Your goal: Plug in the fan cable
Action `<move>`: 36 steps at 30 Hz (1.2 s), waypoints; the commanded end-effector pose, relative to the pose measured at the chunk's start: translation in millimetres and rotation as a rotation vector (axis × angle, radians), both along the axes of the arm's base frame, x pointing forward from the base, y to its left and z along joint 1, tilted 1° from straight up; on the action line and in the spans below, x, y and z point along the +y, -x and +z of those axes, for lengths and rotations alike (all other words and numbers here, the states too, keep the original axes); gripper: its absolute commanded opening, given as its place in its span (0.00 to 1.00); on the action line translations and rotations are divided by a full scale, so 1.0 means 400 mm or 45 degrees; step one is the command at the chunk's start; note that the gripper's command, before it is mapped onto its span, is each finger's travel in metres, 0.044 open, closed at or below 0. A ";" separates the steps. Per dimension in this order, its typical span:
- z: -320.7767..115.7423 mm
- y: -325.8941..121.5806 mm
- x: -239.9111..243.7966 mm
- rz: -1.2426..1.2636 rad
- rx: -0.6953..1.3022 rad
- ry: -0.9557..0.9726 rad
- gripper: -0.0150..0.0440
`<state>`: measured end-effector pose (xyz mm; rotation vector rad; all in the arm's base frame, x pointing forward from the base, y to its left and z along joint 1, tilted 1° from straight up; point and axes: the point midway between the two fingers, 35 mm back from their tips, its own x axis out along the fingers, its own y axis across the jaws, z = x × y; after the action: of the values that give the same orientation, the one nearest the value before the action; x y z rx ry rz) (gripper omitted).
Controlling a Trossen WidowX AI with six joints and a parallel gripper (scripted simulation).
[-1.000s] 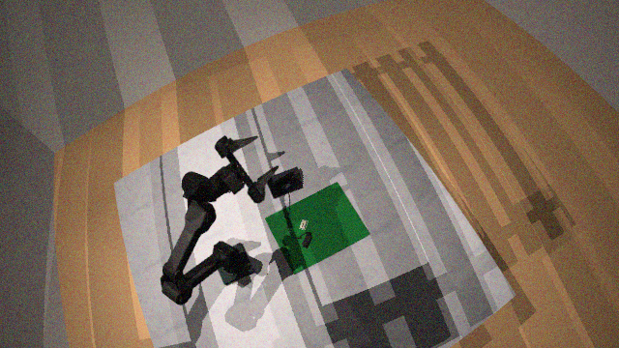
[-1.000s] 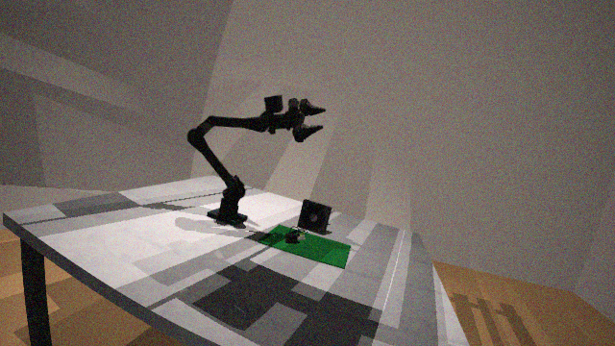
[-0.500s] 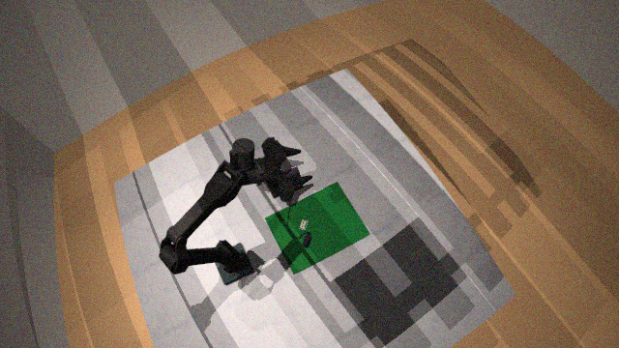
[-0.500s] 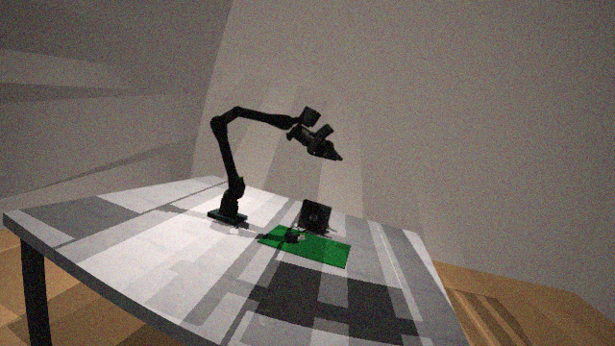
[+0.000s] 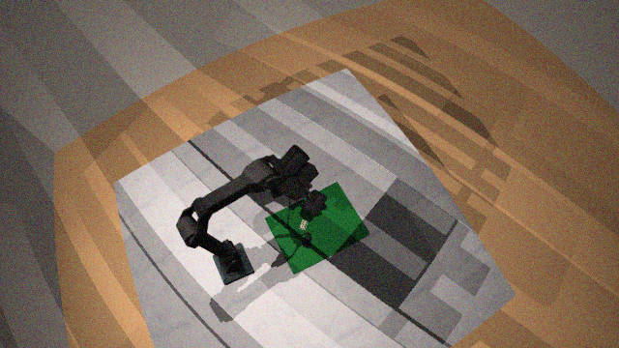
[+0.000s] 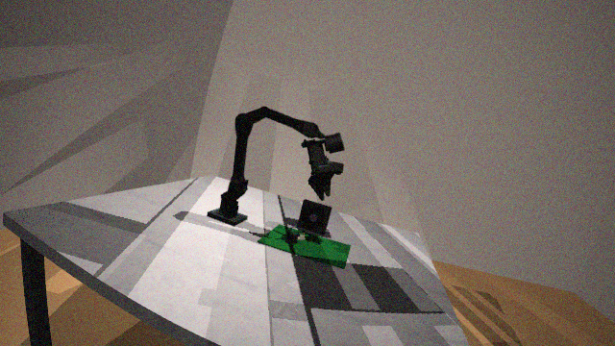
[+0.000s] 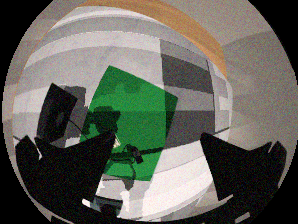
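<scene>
The green board lies on the table. The small pale fan header stands on it, partly behind the left finger in the wrist view. A dark plug lies on the board beside the header, apart from it. The black fan stands at the board's edge; the arm hides it in the top view. Its thin cable runs towards the board, partly hidden. My gripper is open and empty, well above the board.
The arm's base stands on the marble-like table. The upright fan rises from the table close under my gripper in the exterior view. Dark shadows cross the board and table. The wooden floor lies beyond the table edge.
</scene>
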<state>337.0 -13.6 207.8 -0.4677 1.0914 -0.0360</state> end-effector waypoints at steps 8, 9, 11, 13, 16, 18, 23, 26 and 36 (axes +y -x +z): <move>-0.145 0.121 -0.099 0.319 0.910 -0.122 1.00; -0.145 0.121 -0.099 0.319 0.910 -0.122 1.00; -0.145 0.121 -0.099 0.319 0.910 -0.122 1.00; -0.145 0.121 -0.099 0.319 0.910 -0.122 1.00; -0.145 0.121 -0.099 0.319 0.910 -0.122 1.00; -0.145 0.121 -0.099 0.319 0.910 -0.122 1.00; -0.219 0.114 -0.098 0.319 0.909 -0.122 1.00; -0.293 0.115 -0.096 0.319 0.910 -0.122 1.00; -0.313 0.114 -0.096 0.319 0.910 -0.122 1.00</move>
<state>293.3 -52.9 90.2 -0.5436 1.7079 0.4211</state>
